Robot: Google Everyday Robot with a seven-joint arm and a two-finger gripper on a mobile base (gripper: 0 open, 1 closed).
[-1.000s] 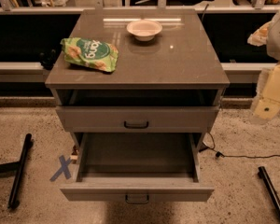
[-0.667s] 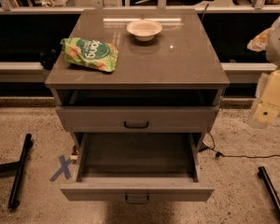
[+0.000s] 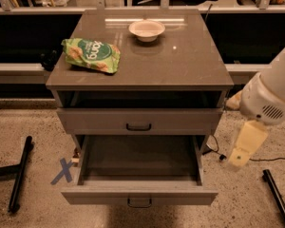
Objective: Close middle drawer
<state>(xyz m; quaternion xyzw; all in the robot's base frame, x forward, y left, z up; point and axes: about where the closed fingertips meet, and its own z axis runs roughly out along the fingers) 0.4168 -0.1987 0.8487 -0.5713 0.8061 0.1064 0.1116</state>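
Observation:
The middle drawer [image 3: 139,194] is pulled far out of the grey-taupe cabinet [image 3: 147,56]. Its long grey box is empty and its flat front carries a small dark loop handle [image 3: 139,203]. The top drawer [image 3: 138,121] above it stands nearly shut, with a dark gap over its front. The lowest drawer is hidden under the open one. My gripper [image 3: 241,156], a cream part hanging from the white arm [image 3: 270,96], is to the right of the cabinet, level with the open drawer's side and apart from it.
A green snack bag [image 3: 91,55] and a white bowl [image 3: 147,30] lie on the cabinet top. A blue X mark [image 3: 62,171] is on the floor at the left. Black stand legs lie at the left [image 3: 20,174] and right [image 3: 276,196]. A cable [image 3: 270,158] runs on the right.
My arm and gripper have moved down and left, closer to the open drawer's right side. The drawers, bag and bowl have not moved.

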